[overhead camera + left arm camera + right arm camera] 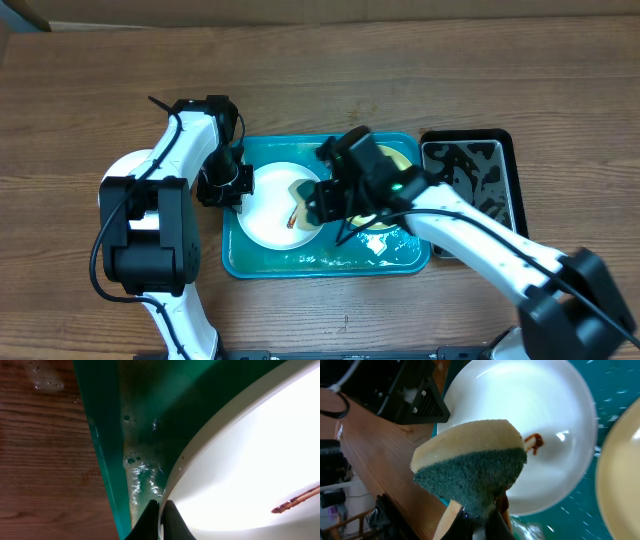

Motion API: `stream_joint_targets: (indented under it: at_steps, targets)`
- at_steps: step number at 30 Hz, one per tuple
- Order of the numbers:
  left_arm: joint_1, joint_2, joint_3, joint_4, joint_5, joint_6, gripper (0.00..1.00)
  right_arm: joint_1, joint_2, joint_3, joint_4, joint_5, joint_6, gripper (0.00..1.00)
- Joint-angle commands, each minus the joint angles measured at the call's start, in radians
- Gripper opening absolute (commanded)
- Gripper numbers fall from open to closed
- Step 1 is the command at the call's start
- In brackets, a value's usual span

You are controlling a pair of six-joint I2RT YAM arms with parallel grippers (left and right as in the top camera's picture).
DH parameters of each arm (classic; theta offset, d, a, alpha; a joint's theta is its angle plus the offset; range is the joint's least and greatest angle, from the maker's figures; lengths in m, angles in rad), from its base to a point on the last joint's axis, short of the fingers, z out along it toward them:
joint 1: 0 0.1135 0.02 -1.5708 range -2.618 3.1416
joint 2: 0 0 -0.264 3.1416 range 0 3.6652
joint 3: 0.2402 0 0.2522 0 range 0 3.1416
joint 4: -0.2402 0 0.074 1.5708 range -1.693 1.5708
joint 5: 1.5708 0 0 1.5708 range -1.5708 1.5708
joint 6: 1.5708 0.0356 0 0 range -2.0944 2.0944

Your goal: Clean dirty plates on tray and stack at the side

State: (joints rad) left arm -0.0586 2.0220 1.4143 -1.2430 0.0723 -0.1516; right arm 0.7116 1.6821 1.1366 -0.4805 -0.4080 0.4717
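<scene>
- A scouring sponge [470, 465] sits clamped in your right gripper [479, 527], over the white plate [530, 415].
- A black tub [470, 190] stands beside the teal tray [330, 262] on the tabletop [100, 90].
- The white plate, with a brown smear [535, 442] at centre, lies in the tray beside a pale yellow-green plate [400, 158].
- Your left gripper [160, 522] pinches the white plate's rim.

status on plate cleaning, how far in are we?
Done: a white plate lies beside the tray, to its left.
In hand: the left tool pinches the white plate at its rim, and the right tool holds a sponge over it. The brown smear is not yet wiped.
Left: wipe this plate, then the yellow-green plate, and stack them.
</scene>
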Motion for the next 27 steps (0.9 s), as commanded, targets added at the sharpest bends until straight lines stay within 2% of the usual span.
stream_joint_targets:
  at_steps: [1, 10, 23, 27]
  targets:
    - [-0.002, 0.011, -0.005, -0.009, 0.012, -0.014, 0.04, 0.039, 0.064, -0.003, 0.048, 0.023, 0.077, 0.04]
    - [-0.005, 0.011, -0.005, -0.006, 0.056, -0.014, 0.04, 0.092, 0.180, -0.003, 0.212, -0.015, 0.132, 0.04]
    - [-0.054, 0.011, -0.005, 0.003, 0.055, -0.014, 0.04, 0.106, 0.257, -0.003, 0.225, -0.007, 0.136, 0.04]
    - [-0.060, 0.011, -0.005, 0.002, 0.051, -0.014, 0.04, 0.100, 0.278, -0.003, 0.215, 0.063, 0.136, 0.04]
